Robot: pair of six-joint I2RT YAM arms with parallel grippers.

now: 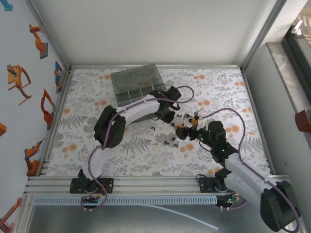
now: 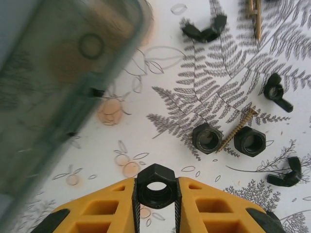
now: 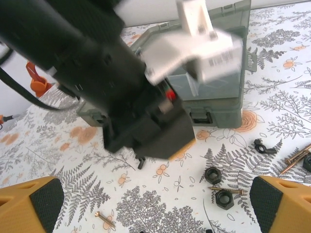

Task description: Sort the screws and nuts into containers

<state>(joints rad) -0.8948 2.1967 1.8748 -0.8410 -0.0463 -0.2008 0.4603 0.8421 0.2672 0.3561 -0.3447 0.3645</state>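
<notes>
My left claw (image 2: 155,206) is clenched on one black nut (image 2: 155,171), near the box (image 2: 48,97), which stands by the far edge of the desk (image 1: 146,160), left of middle. Its camera counts, mid-desk, two hex nuts (image 2: 207,138), a brass screw (image 2: 236,130) lying between them, three wing nuts (image 2: 278,92) and a second screw (image 2: 256,19). My right claw (image 3: 155,208) hangs wide open. From there I get the same two hex nuts, one wing nut, the box's lid (image 3: 233,39), and a stray screw (image 3: 104,218) the left camera misses.
</notes>
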